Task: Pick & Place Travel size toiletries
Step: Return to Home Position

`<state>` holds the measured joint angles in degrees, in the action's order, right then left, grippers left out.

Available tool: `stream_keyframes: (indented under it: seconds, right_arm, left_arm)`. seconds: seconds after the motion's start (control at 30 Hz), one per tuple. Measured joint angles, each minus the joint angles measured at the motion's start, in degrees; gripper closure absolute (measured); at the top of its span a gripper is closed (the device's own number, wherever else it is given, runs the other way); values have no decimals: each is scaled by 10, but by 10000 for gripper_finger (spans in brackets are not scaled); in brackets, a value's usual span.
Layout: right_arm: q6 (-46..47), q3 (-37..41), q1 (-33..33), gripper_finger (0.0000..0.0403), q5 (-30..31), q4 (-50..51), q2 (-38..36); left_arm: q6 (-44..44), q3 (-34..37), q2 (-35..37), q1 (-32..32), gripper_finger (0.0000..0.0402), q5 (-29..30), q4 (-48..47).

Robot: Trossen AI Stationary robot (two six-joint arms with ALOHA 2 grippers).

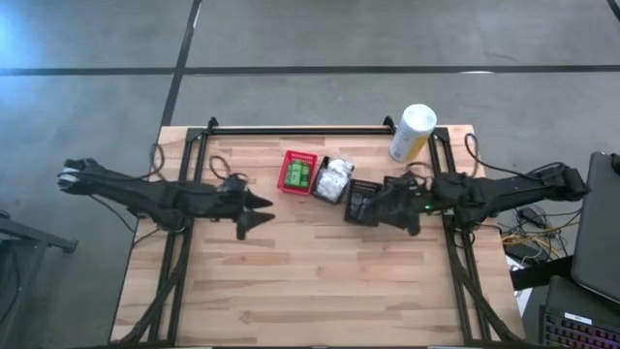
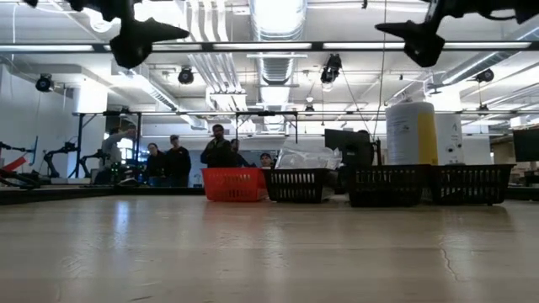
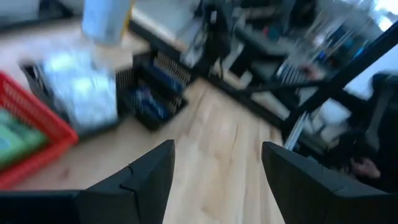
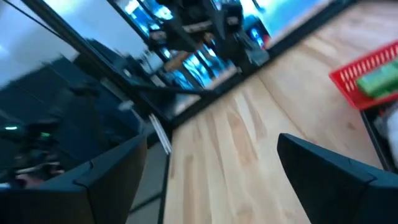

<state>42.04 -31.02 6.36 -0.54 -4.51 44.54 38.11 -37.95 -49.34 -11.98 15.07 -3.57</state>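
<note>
**Both arms raised over the table (image 1: 291, 281).** The left gripper (image 3: 214, 180) is hovering well above the table's left half, near the red basket (image 1: 298, 172). Its fingers (image 3: 140, 183) are partly open and are grasping nothing. The right gripper (image 4: 214, 171) is hovering at a similar height over the right half, at the right end of the basket row. Its fingers (image 4: 329, 177) are likewise released and empty.

The toiletries are lying in baskets that are standing in a row on the far middle of the table. Green packets (image 1: 297, 174) are filling the red basket. White pouches (image 1: 333, 177) are bulging above the rim of the first black basket (image 1: 323, 190), which is standing just beside the red one. Dark items, too blurred to identify, are lying in the second black basket (image 1: 362, 206).

A white-and-yellow canister (image 1: 414, 133) is standing upright behind the row, near the table's far right corner. Several people (image 2: 217, 147) are standing in the room beyond the table.
</note>
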Motion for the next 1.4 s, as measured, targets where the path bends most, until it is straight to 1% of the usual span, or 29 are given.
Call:
stream_keyframes:
  seconds: [0.1, 0.27, 0.43, 0.57, 0.73, 0.83, 0.93, 1.13, 1.33, 1.4]
  right_arm:
    - [-9, 36, -1, 44, 1, -27, -55]
    - [-20, 86, 0, 53, 5, -52, -129]
    - [-32, 139, 0, 68, 3, -93, -178]
    - [-39, 183, 0, 80, 3, -121, -201]
    - [-46, 234, 0, 94, 4, -160, -221]
    - [-46, 257, 0, 102, 4, -204, -231]
    - [-46, 268, 0, 108, 4, -226, -244]
    - [-44, 283, 0, 119, 4, -229, -268]
    - [-46, 287, 0, 126, 5, -228, -277]
    - [-47, 287, 0, 125, 5, -229, -277]
  left_arm:
    - [-24, 58, 62, 0, 156, 16, 65]
    - [-56, 175, 137, -1, 156, 10, 197]
    - [-51, 274, 172, -1, 156, 4, 294]
    - [-47, 325, 182, -1, 156, 5, 327]
    - [-18, 362, 197, -1, 156, 2, 325]
    - [-44, 372, 221, 0, 156, -6, 325]
    - [-74, 374, 259, 8, 156, -1, 315]
    - [-123, 374, 350, 20, 156, 2, 244]
    - [-125, 375, 440, 24, 156, 50, 128]
    - [-119, 375, 468, 24, 156, 52, 97]
